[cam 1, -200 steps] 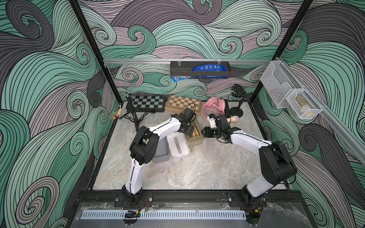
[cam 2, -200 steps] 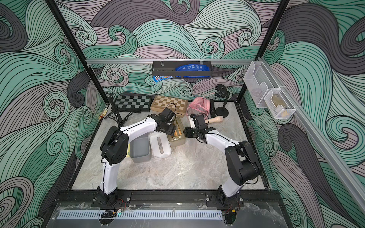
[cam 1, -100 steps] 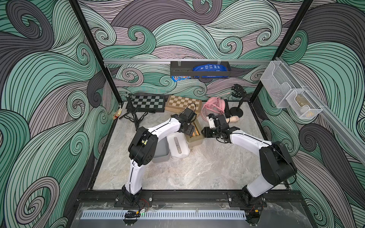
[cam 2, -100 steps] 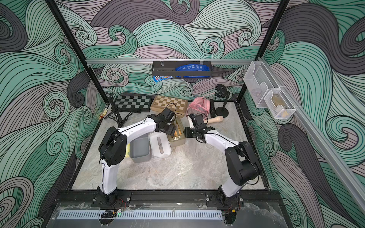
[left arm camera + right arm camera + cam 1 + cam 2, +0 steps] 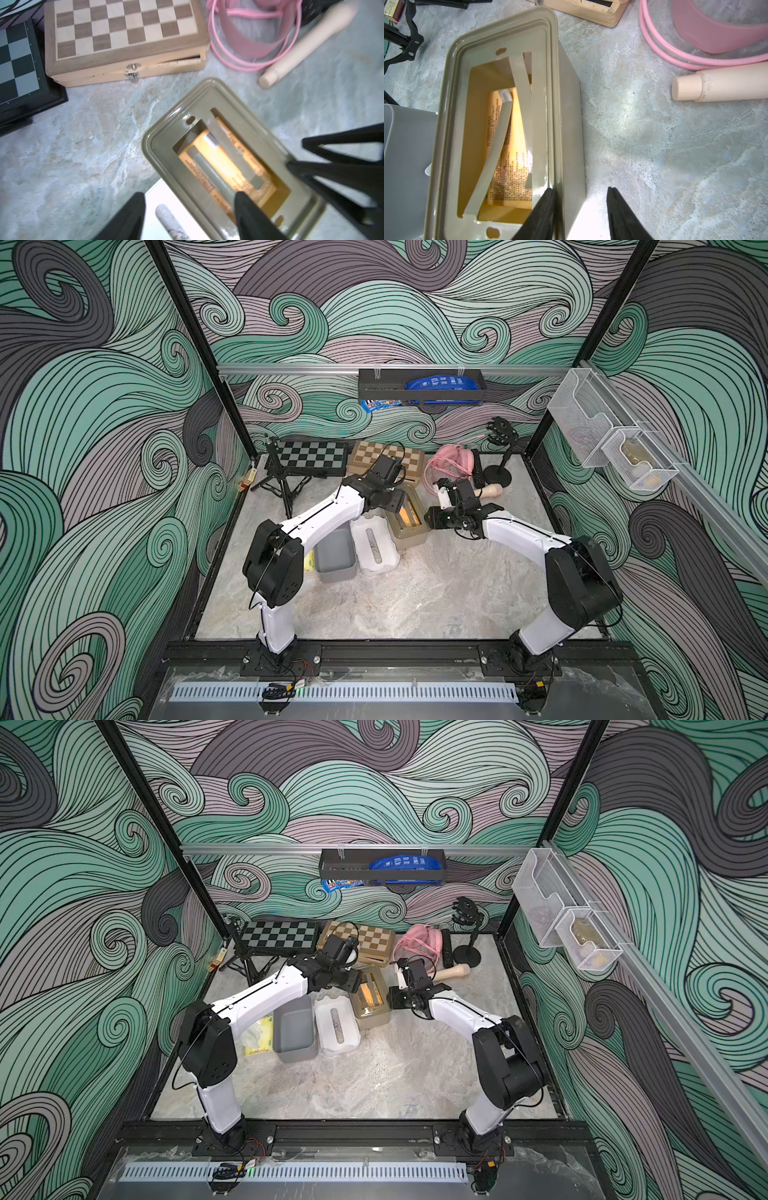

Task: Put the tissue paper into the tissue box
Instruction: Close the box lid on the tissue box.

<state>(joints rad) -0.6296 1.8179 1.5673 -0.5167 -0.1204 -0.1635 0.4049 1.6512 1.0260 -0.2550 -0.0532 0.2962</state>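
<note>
The olive tissue box (image 5: 409, 540) (image 5: 374, 1020) stands open-topped at mid-table. The tissue paper (image 5: 220, 162) (image 5: 517, 133), an orange printed pack, lies inside it under two loose olive strips. My left gripper (image 5: 189, 195) (image 5: 395, 506) is open over the box's left rim (image 5: 209, 87), one finger above the white lid (image 5: 151, 195) and one above the box's opening. My right gripper (image 5: 580, 189) (image 5: 430, 516) is open astride the box's right wall (image 5: 569, 104). Its inner finger lies against the rim; its outer finger stands off the wall.
The white slotted lid (image 5: 374, 545) and a grey bin (image 5: 334, 556) sit left of the box. Behind it are a wooden chess case (image 5: 124, 31), a black chessboard (image 5: 311, 454), a pink hooped thing (image 5: 695, 31), a wooden rolling pin (image 5: 716, 85) and a tripod (image 5: 282, 485).
My left gripper's jaws have narrowed over the box's left rim. My right gripper has kept still and stays astride its right wall.
</note>
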